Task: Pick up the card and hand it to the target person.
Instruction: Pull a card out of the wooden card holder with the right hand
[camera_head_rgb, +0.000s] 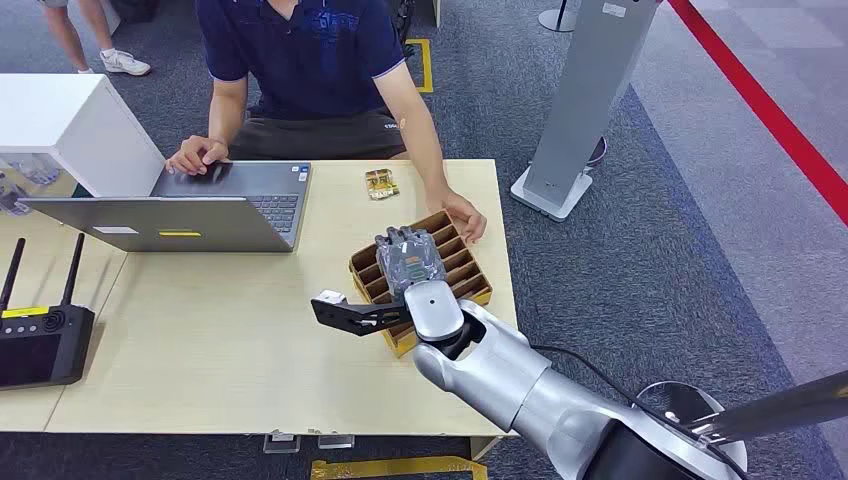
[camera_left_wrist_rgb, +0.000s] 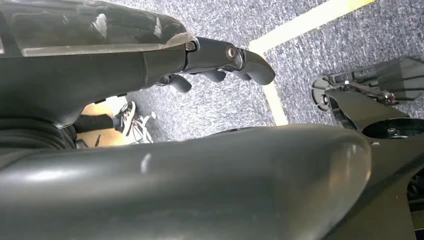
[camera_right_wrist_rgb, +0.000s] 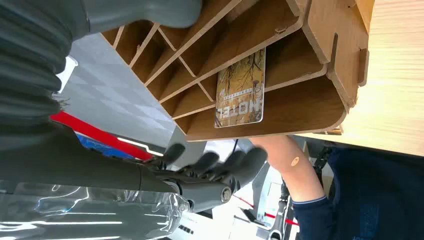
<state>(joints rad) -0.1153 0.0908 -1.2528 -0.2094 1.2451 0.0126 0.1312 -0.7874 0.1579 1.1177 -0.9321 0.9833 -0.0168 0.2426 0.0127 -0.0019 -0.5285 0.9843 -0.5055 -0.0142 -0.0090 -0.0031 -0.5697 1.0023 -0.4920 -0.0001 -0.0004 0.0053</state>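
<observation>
Over the wooden rack (camera_head_rgb: 455, 262), right robot hand (camera_head_rgb: 410, 262) empty, fingers apart, card (camera_right_wrist_rgb: 240, 90) slotted inside.

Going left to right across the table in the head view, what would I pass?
Black controller → open laptop → small gold packet → wooden slotted card box, with the right hand over it.

One wooden slotted box (camera_head_rgb: 468, 281) near the right of the table (camera_head_rgb: 230, 340). Two cards: one standing in a slot (camera_right_wrist_rgb: 240, 90), one lying flat on the far side (camera_head_rgb: 381, 183). One open laptop (camera_head_rgb: 200, 205) far left. One black controller (camera_head_rgb: 40, 340) with two antennas, near left. One seated person (camera_head_rgb: 310, 60) on the far side.
</observation>
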